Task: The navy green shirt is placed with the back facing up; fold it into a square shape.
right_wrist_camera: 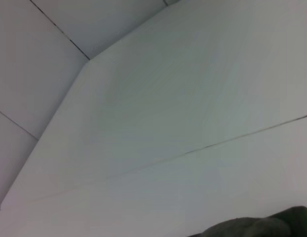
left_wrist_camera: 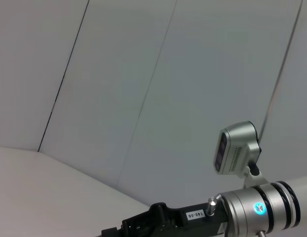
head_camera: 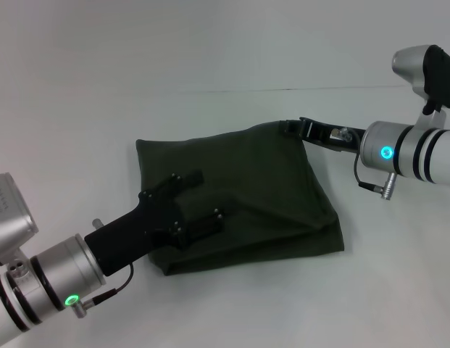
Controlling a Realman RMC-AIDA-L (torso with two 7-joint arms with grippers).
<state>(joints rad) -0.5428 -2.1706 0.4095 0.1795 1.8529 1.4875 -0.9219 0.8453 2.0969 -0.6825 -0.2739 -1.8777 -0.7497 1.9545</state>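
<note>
White table (head_camera: 80, 109): smooth, matte, one thin seam running across far part. Navy green shirt (head_camera: 268, 196) at table centre: soft matte olive fabric, folded into rough four-sided packet, layered edges visible along near-right side, far-right corner lifted into peak. Left gripper (head_camera: 203, 203): black, reaching from near-left of shirt, low over shirt's near-left part, fingers spread wide, nothing between them. Right gripper (head_camera: 293, 127): black, at shirt's far-right corner, closing on raised fabric; arm extends away to right of shirt.
</note>
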